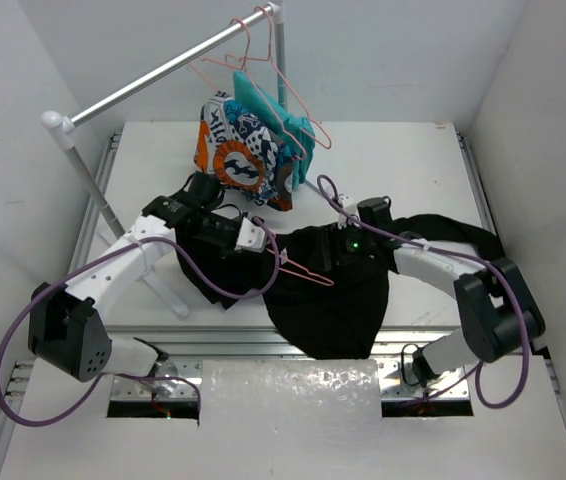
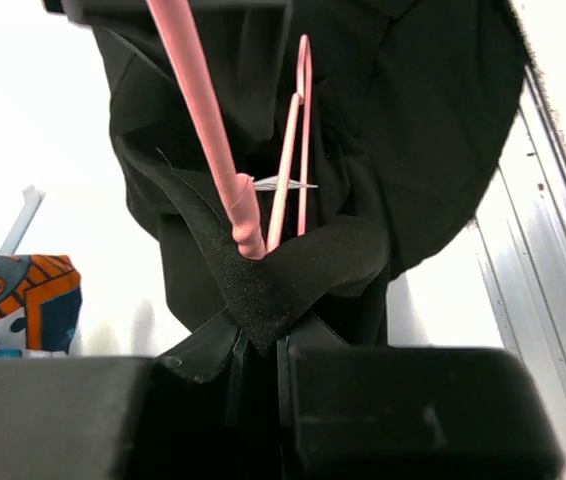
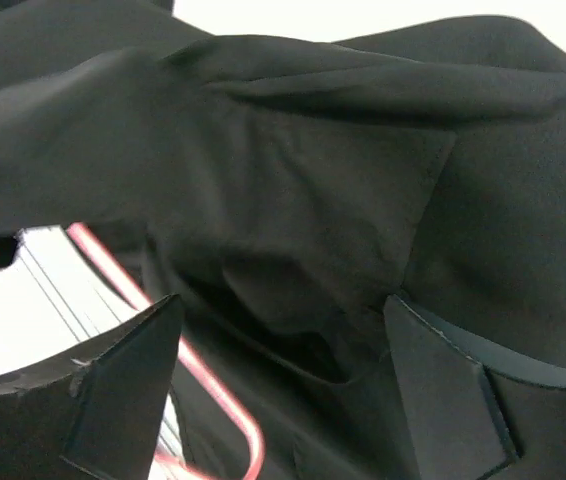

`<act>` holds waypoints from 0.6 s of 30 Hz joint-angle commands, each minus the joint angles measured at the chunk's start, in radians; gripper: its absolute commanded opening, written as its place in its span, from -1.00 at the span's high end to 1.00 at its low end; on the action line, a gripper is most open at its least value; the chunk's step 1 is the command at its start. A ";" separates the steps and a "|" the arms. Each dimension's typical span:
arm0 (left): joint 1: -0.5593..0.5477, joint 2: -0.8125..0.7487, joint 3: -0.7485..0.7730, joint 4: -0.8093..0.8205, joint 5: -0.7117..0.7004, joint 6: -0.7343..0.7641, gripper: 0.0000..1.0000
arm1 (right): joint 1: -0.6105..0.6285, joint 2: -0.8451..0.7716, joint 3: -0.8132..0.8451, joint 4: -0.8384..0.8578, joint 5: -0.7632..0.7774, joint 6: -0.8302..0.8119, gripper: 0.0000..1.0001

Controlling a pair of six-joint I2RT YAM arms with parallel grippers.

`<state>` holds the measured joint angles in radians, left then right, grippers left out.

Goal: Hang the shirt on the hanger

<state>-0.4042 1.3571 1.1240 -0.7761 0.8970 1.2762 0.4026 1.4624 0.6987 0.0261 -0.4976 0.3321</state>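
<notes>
Jaws of the left gripper (image 2: 258,370) pinch shut on a shirt (image 2: 433,130) fold at the hanger (image 2: 212,140) tip; the right gripper (image 3: 283,320) gapes empty beside the hanger. It should probably grasp cloth there and draw the shoulder over the wire.

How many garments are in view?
3: the shirt mid-table; the patterned garment and the teal garment side by side under the rail at the back.

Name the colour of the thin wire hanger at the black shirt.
The wire hanger is salmon pink, clearest in the left wrist view.
</notes>
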 commanded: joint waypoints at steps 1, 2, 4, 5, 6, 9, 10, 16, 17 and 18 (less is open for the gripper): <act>0.011 -0.032 0.046 -0.031 0.063 0.052 1.00 | 0.004 0.054 0.005 0.103 0.025 0.079 -0.61; 0.011 -0.035 0.052 -0.038 0.066 0.057 1.00 | -0.001 0.061 -0.004 0.126 0.045 0.094 -0.45; 0.013 -0.039 0.060 -0.037 0.074 0.045 1.00 | -0.004 0.064 -0.051 0.178 0.088 0.126 -0.11; 0.022 -0.044 0.065 -0.025 0.079 0.011 1.00 | -0.004 0.062 -0.065 0.211 0.094 0.133 0.25; 0.027 -0.044 0.068 -0.008 0.086 -0.021 1.00 | -0.005 0.056 -0.076 0.212 0.114 0.142 0.39; 0.076 -0.042 0.076 0.087 0.123 -0.161 1.00 | -0.016 0.006 -0.105 0.198 0.193 0.162 1.00; 0.088 -0.042 0.079 0.116 0.131 -0.188 1.00 | -0.024 -0.014 -0.119 0.208 0.220 0.166 1.00; 0.108 -0.033 0.094 0.138 0.111 -0.163 1.00 | -0.056 -0.177 -0.165 0.206 0.347 0.165 1.00; 0.108 -0.033 0.094 0.147 0.076 -0.161 1.00 | -0.059 -0.222 -0.168 0.198 0.358 0.160 1.00; 0.107 -0.033 0.092 0.161 0.053 -0.166 1.00 | -0.059 -0.243 -0.163 0.184 0.367 0.147 1.00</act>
<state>-0.3077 1.3537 1.1679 -0.6888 0.9508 1.1183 0.3576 1.2892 0.5400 0.2073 -0.2348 0.4908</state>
